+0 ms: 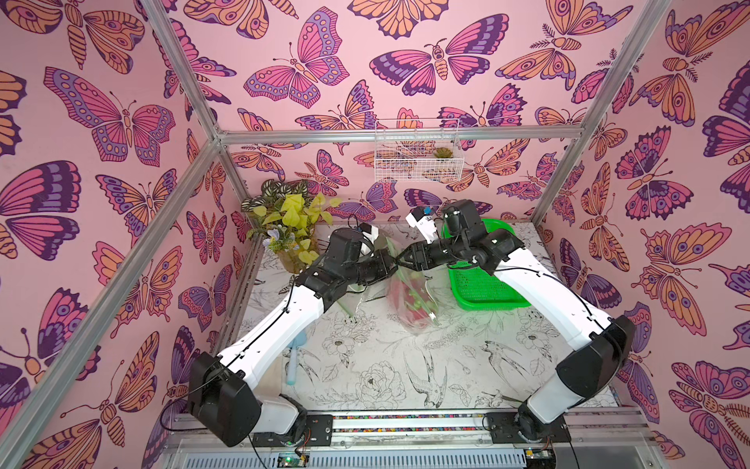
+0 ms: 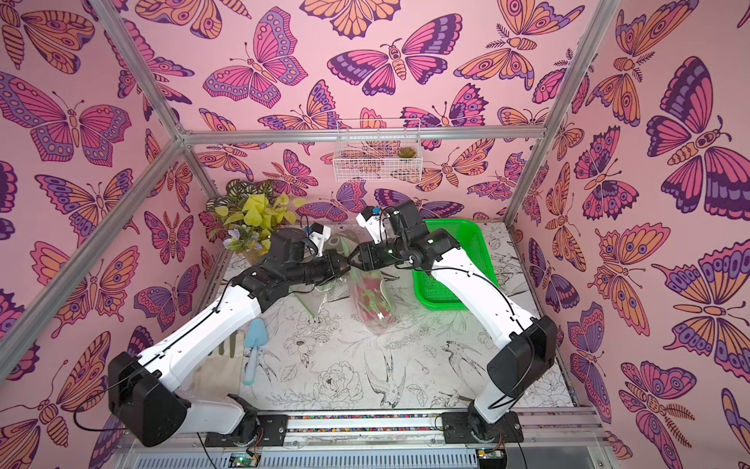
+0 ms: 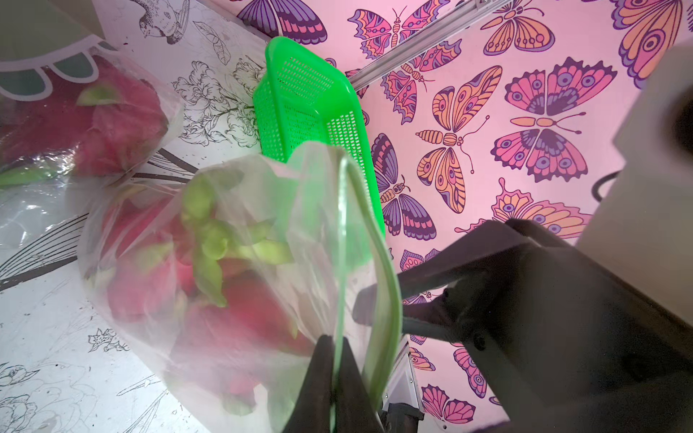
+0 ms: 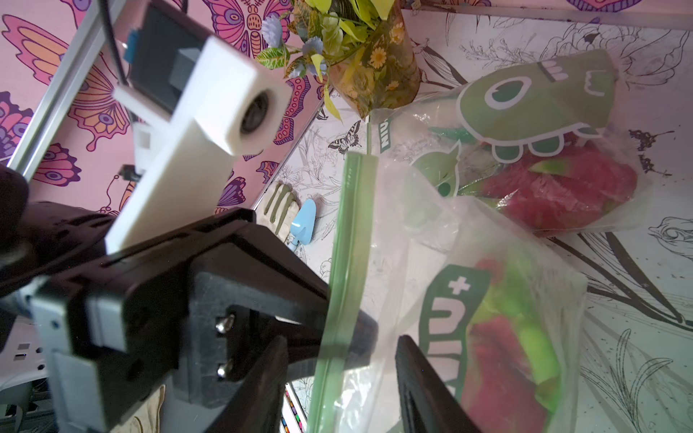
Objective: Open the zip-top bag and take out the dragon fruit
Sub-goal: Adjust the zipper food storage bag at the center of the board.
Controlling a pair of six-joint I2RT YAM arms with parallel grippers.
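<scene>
The zip-top bag [image 4: 405, 225] is held up off the table [image 1: 365, 365] by its mouth. One lip is pinched in the closed left gripper [image 3: 335, 378]. The right gripper [image 4: 341, 348] is set with jaws apart astride the green zip strip, clamping nothing. The seal appears partly parted, though blur leaves this uncertain. No dragon fruit [image 4: 498, 356] has been taken out; it is seen low inside the bag. Beyond, a second bag [image 4: 600, 210] holding fruit lies flat. White lettering reading "NIU" is printed on green.
</scene>
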